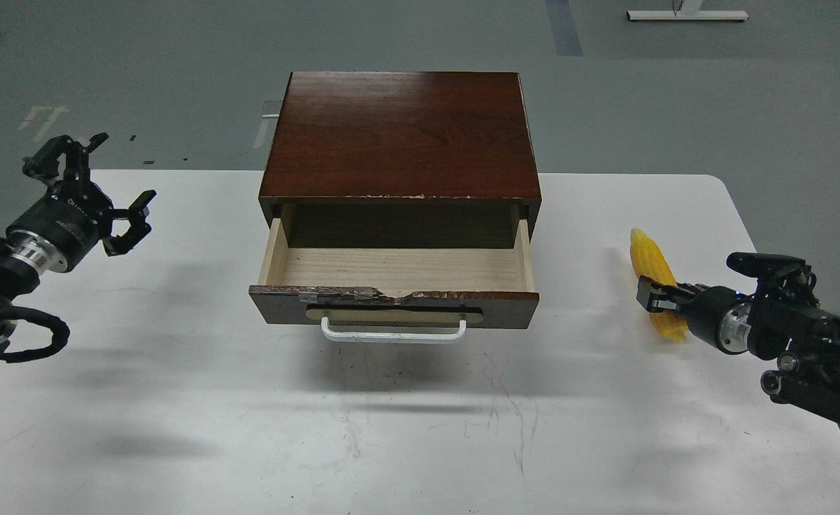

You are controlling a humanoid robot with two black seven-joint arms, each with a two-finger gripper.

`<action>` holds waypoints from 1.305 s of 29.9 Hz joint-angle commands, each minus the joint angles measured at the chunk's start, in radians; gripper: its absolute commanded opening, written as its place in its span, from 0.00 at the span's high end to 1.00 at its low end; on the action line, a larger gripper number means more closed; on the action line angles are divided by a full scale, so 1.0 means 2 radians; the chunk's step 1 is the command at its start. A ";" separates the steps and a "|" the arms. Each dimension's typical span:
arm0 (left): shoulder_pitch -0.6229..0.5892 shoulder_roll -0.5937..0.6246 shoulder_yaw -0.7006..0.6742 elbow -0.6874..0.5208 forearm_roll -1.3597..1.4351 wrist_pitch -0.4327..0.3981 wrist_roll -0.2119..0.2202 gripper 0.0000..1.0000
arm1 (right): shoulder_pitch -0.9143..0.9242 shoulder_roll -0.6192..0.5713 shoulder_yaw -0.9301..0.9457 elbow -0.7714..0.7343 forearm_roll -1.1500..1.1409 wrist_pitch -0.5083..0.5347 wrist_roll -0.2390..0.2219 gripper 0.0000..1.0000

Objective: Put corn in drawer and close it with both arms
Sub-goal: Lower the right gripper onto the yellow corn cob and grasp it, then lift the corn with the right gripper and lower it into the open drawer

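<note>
The drawer is pulled out of the dark-brown cabinet; its pale wood inside is empty. Its chipped front carries a white bar handle. The yellow corn lies to the right of the drawer, tip pointing away from me. My right gripper comes in from the right and is shut on the corn's lower half, hiding part of it. My left gripper is open and empty, held above the table's far left, well apart from the drawer.
Everything stands on a white table with a scuffed top. The table's right edge runs close behind my right arm. Grey floor lies beyond the table, with a white desk foot far back.
</note>
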 commanded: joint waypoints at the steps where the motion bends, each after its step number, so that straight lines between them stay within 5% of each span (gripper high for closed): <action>1: -0.001 0.004 0.001 0.000 0.000 0.000 0.000 0.02 | 0.055 -0.020 -0.001 0.013 -0.087 -0.062 0.047 1.00; 3: -0.002 0.006 0.002 0.000 0.001 0.000 0.000 0.02 | 0.111 -0.024 -0.001 0.017 -0.148 -0.076 0.111 1.00; 5: -0.002 0.006 0.002 0.000 0.001 0.000 0.000 0.02 | 0.151 -0.023 -0.002 0.018 -0.183 -0.082 0.148 1.00; 11: -0.003 0.022 0.002 0.000 0.001 0.000 0.000 0.02 | 0.249 0.039 -0.004 0.015 -0.312 -0.076 0.195 1.00; 20: 0.000 0.026 0.002 0.000 0.001 0.000 -0.001 0.02 | 0.329 0.160 -0.101 0.018 -0.312 -0.035 0.197 1.00; 24: 0.003 0.029 0.001 0.000 0.001 0.000 -0.001 0.02 | 0.339 0.173 -0.101 0.022 -0.307 0.020 0.197 1.00; 32: 0.007 0.029 0.001 0.000 0.000 0.000 -0.001 0.02 | 0.336 0.209 -0.101 0.027 -0.306 0.030 0.197 1.00; 35: 0.012 0.030 0.000 0.000 0.000 0.000 -0.001 0.02 | 0.334 0.211 -0.101 0.037 -0.295 0.030 0.197 0.66; 37: 0.013 0.032 0.001 0.001 0.000 0.000 -0.001 0.02 | 0.333 0.207 -0.102 0.048 -0.293 0.030 0.197 0.32; 39: 0.014 0.032 0.000 0.000 0.000 0.000 -0.001 0.02 | 0.334 0.205 -0.103 0.051 -0.293 0.030 0.197 0.15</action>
